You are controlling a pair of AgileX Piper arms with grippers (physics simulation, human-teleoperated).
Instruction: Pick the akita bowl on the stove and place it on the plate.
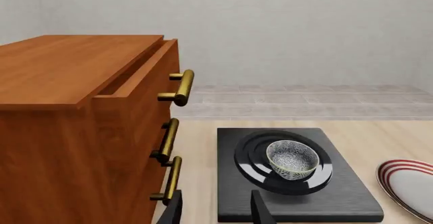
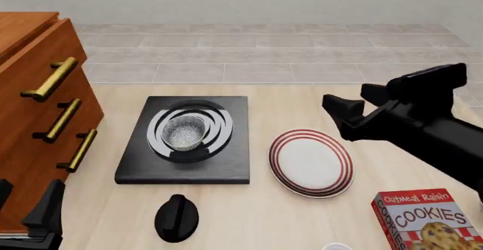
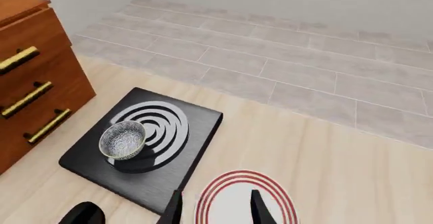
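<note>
Pale wooden table (image 2: pixel 287 227): akita bowl (image 2: pixel 184 132) sits on stove (image 2: pixel 136 165), beside plate (image 2: pixel 311 162).

One piece of print to call: the red cookie box (image 2: pixel 428 220) at the near right corner of the table reads "Oatmeal Raisin" in small pale letters, and under it "COOKIES" in big white capitals. Nothing else out there carries any readable lettering.
</note>
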